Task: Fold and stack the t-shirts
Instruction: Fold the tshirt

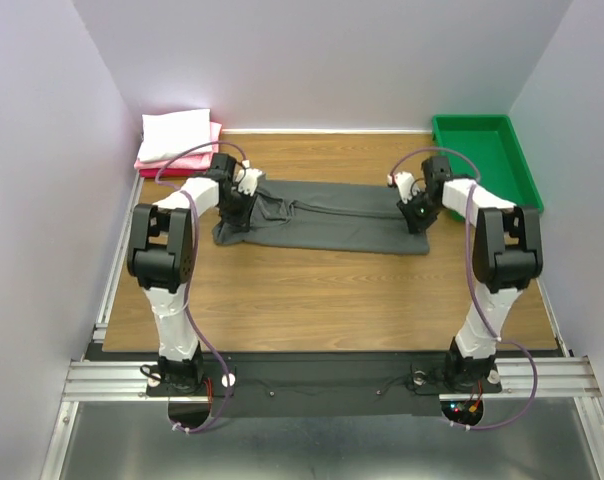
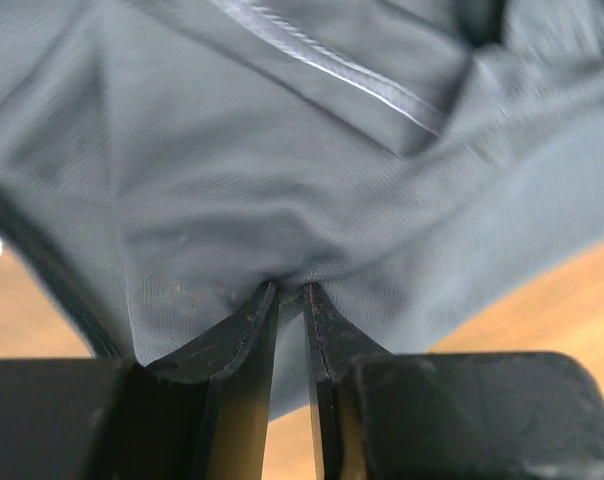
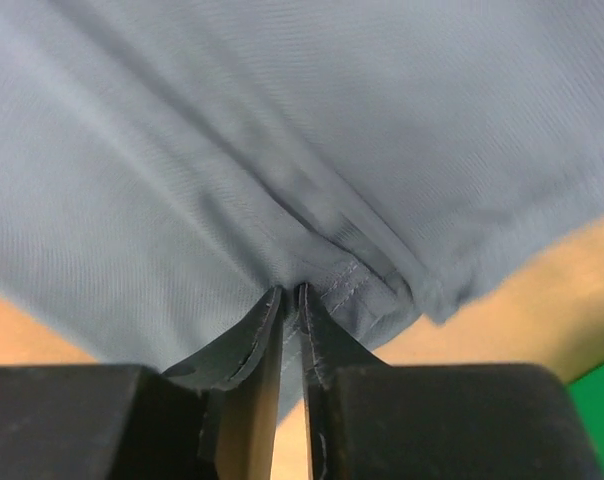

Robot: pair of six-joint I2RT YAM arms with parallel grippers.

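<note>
Lengthwise, the charcoal t-shirt (image 1: 332, 222) lies left to right across the table (image 1: 312, 300), the left gripper (image 2: 290, 291) pinched narrowly on its left end and the right gripper (image 3: 290, 292) likewise on its right end.

Green tray (image 1: 482, 150) at far right corner, wooden table (image 1: 322, 290), pale walls (image 1: 42, 150)
</note>
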